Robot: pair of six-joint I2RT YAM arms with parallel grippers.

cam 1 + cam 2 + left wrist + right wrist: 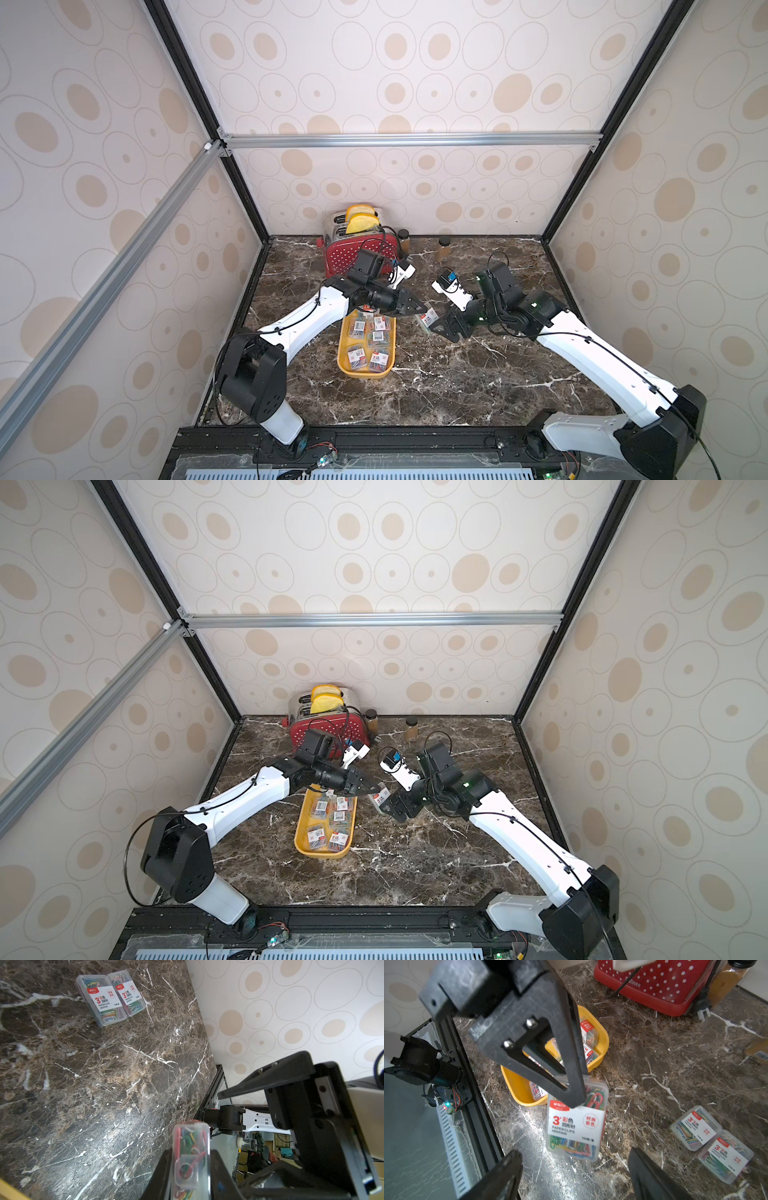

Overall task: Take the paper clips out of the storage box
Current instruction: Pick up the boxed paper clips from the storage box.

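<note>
1. The left end effector (574, 1095) is clamped on one case of paper clips (577, 1126), just outside the storage box (365, 375) on the right arm's side. The case hangs tilted. I cannot tell if its low edge touches the table (675, 1064).
2. The right end effector (575, 1152) is empty, its jaws wide apart, just beyond that case from the storage box.
3. The step looks like handing this case to the right end effector. Hold it still until the right jaws have closed on it before letting go, since the plastic seems slick.
4. Keep it clear of the two loose cases (695, 1128) lying farther from the storage box.
5. About six boxed cases (376, 336) remain inside the storage box.
</note>
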